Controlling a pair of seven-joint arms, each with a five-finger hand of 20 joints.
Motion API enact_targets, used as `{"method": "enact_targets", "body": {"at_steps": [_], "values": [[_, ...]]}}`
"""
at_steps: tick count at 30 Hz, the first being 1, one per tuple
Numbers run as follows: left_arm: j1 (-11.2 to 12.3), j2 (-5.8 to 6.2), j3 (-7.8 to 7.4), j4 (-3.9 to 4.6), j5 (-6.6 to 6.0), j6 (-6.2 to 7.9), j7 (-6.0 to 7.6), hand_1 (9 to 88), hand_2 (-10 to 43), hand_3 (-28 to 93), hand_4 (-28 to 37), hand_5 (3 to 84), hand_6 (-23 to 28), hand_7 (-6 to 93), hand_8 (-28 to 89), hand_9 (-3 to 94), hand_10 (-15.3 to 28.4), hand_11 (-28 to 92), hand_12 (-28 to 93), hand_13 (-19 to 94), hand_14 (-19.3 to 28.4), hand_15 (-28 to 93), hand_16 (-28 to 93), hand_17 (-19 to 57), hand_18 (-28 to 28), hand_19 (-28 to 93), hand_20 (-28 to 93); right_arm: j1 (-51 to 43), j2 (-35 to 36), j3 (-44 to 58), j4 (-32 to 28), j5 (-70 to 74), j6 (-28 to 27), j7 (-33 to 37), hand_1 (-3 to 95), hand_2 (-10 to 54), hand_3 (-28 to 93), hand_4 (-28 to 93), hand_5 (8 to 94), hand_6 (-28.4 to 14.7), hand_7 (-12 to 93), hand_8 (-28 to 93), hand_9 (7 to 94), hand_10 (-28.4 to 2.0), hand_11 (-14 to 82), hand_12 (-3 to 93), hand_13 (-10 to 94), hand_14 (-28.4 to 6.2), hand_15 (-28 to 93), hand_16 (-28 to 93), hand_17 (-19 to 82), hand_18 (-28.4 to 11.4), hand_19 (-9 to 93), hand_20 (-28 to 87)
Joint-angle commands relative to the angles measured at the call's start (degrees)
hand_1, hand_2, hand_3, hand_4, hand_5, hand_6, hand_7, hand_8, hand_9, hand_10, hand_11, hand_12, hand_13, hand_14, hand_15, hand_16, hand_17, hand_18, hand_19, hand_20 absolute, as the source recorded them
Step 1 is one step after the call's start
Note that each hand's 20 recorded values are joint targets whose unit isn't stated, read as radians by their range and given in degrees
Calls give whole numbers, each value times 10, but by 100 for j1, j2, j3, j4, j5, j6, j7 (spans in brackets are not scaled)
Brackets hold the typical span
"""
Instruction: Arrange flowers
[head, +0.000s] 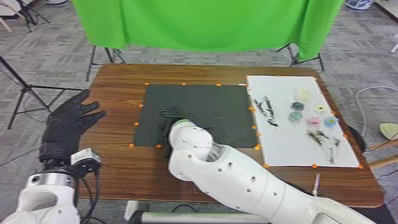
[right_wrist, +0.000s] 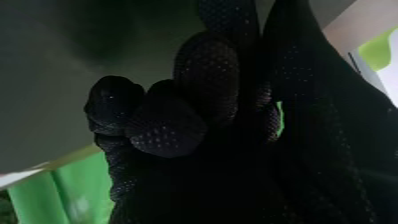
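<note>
pastel flowers (head: 314, 121) are spread near the tabletop's (head: 115, 100) right edge; in head view, left hand (head: 64, 122) is seen open; right hand's (head: 172, 114) state cannot be told

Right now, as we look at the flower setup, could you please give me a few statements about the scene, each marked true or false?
1. The right hand is at the dark mat. True.
2. The pink flower lies on the white mat. True.
3. In the head view, the white mat is to the left of the dark mat. False: it is to the right.
4. The left hand is over the white mat. False: it is at the left side of the table.
5. A green cloth hangs beyond the table's far edge. True.
</note>
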Motion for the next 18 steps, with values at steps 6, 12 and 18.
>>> {"method": "enact_targets", "body": {"at_steps": [6, 12, 18], "values": [[112, 16, -22, -8, -26, 13, -4, 248, 67, 825, -210, 357, 81, 159, -104, 368, 193, 244, 125, 311, 284, 485, -73, -79, 260, 694, -156, -106, -129, 195, -167, 440, -74, -55, 417, -95, 828, -280, 845, -59, 313, 153, 841, -143, 594, 247, 815, -115, 825, 201, 427, -284, 932, 499], [173, 0, -46, -25, -30, 11, -11, 247, 65, 830, -205, 353, 83, 148, -105, 342, 192, 242, 113, 276, 280, 492, -79, -77, 247, 685, -149, 36, 26, 48, -288, 552, 122, -5, 388, -95, 843, -277, 841, -64, 299, 139, 834, -150, 586, 247, 807, -122, 820, 202, 412, -284, 932, 487], [840, -114, -462, -274, -55, 202, 70, 248, 63, 829, -200, 350, 85, 140, -101, 330, 192, 248, 100, 264, 270, 488, -87, -76, 241, 676, -130, 556, 532, -580, -906, -272, 486, -248, 344, -95, 851, -255, 836, -62, 309, 66, 828, -161, 585, 251, 797, -129, 824, 199, 408, -284, 932, 483]]}}
